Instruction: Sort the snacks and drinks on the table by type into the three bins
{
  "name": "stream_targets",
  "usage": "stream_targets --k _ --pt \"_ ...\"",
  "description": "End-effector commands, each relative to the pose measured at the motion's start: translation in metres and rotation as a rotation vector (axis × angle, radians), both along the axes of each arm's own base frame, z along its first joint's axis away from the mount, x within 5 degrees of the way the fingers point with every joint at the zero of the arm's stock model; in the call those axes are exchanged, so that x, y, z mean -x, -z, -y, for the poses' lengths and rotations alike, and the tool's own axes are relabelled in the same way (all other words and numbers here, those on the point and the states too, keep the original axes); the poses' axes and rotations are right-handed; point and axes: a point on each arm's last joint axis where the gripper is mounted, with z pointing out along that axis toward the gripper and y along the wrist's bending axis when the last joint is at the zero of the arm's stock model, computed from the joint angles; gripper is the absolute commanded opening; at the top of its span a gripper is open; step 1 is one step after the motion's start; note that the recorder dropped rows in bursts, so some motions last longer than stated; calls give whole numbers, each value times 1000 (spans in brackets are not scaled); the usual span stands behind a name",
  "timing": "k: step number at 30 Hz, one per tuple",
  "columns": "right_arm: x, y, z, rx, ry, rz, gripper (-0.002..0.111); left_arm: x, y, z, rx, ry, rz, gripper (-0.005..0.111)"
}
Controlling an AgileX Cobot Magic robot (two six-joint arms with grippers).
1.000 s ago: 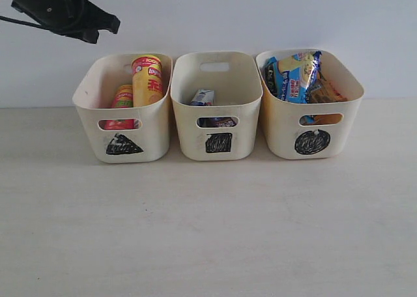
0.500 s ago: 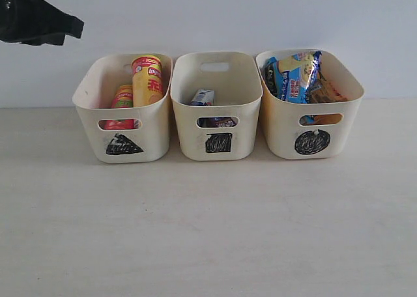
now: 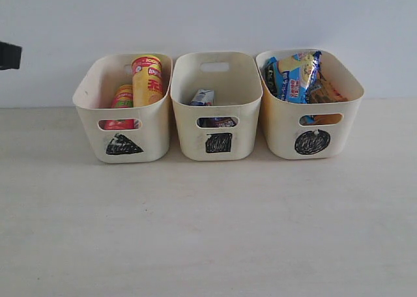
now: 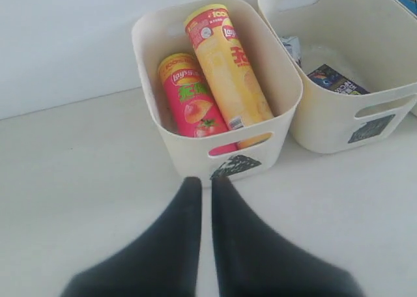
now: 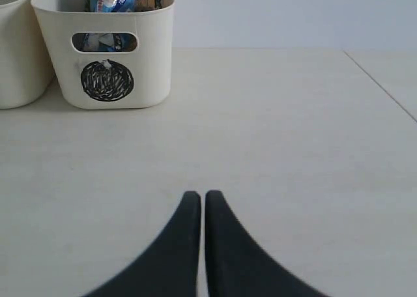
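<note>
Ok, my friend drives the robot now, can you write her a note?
Both shut and empty: left gripper, right gripper.
In the triangle bin: yellow tube, pink tube.
In the square bin: white and blue carton, dark purple carton.
In the circle bin: blue bag, orange bag.
Done: all six sorted by type.
Left: seemingly nothing; no item shows on the table.

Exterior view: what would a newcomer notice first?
Three tubs stand in a row at the back of the table. The triangle bin on the left holds the yellow tube and pink tube, the square bin in the middle holds the cartons, and the circle bin on the right holds the foil bags. The left gripper and right gripper are shut and empty.
</note>
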Motion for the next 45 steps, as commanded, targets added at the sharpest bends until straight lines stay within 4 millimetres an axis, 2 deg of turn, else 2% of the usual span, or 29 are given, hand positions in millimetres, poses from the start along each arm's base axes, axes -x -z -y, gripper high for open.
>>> stream_targets --k 1,5,8,17,25,38,45 --pt "0 0 0 -1 6 13 0 29 6 -7 12 -5 23 4" --pt "0 0 0 -1 6 13 0 54 9 -13 26 -21 -32 4" --pt "0 0 0 -1 6 13 0 67 3 -16 33 -23 -23 4" --pt "0 0 0 -1 6 13 0 85 1 -19 59 -34 -42 4" --pt "0 0 0 -1 6 13 0 106 11 -24 120 -26 203 4" --pt "0 0 0 -1 6 13 0 141 63 -38 149 -76 381 4" --pt "0 0 0 -1 6 13 0 156 100 -45 153 -128 465 4"
